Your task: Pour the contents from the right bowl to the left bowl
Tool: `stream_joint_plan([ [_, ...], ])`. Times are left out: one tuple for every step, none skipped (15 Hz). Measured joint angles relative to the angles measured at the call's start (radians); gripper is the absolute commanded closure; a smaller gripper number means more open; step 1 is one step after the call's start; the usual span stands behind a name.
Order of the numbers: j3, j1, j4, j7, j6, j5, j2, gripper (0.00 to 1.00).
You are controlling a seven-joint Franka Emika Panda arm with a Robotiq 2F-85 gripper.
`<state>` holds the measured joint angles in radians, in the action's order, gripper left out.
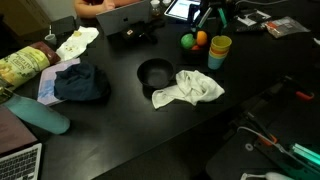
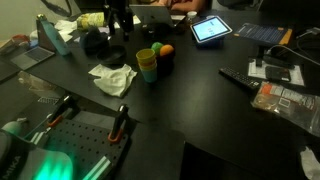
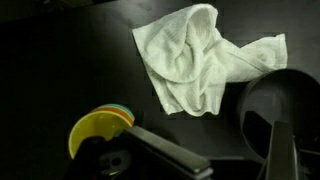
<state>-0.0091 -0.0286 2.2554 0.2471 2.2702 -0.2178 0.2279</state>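
Note:
The wider black bowl (image 1: 154,72) sits mid-table, also seen in an exterior view (image 2: 113,55) and at the right of the wrist view (image 3: 290,95). The green ball (image 1: 187,41) and orange ball (image 1: 201,38) rest together next to the yellow cup (image 1: 219,50). The small black bowl under them barely stands out from the black table. The orange ball (image 2: 166,50) also shows behind the cup (image 2: 147,62). My gripper (image 3: 225,160) is open and empty, above the table between the cup (image 3: 95,128) and the wide bowl. It hangs over the table's middle.
A crumpled white cloth (image 1: 187,88) lies beside the wide bowl. A dark blue cloth (image 1: 80,82), a snack bag (image 1: 22,65) and a laptop (image 1: 130,18) are nearby. A tablet (image 2: 210,28) and cables (image 2: 250,80) lie on the table.

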Motion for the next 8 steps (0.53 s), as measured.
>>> stream_joint_plan([
  [-0.011, 0.005, -0.012, 0.014, 0.004, 0.005, 0.028, 0.00],
  [-0.019, 0.010, -0.022, 0.026, 0.009, 0.005, 0.054, 0.00],
  [-0.028, 0.012, -0.031, 0.039, 0.018, 0.005, 0.079, 0.00],
  [-0.036, 0.013, -0.040, 0.058, 0.039, 0.005, 0.102, 0.00],
  [-0.043, 0.014, -0.049, 0.079, 0.065, 0.005, 0.125, 0.00],
  [-0.049, 0.014, -0.059, 0.100, 0.092, 0.005, 0.147, 0.00],
  [-0.055, 0.013, -0.069, 0.121, 0.117, 0.006, 0.166, 0.00],
  [-0.061, 0.012, -0.080, 0.142, 0.136, 0.011, 0.184, 0.00],
])
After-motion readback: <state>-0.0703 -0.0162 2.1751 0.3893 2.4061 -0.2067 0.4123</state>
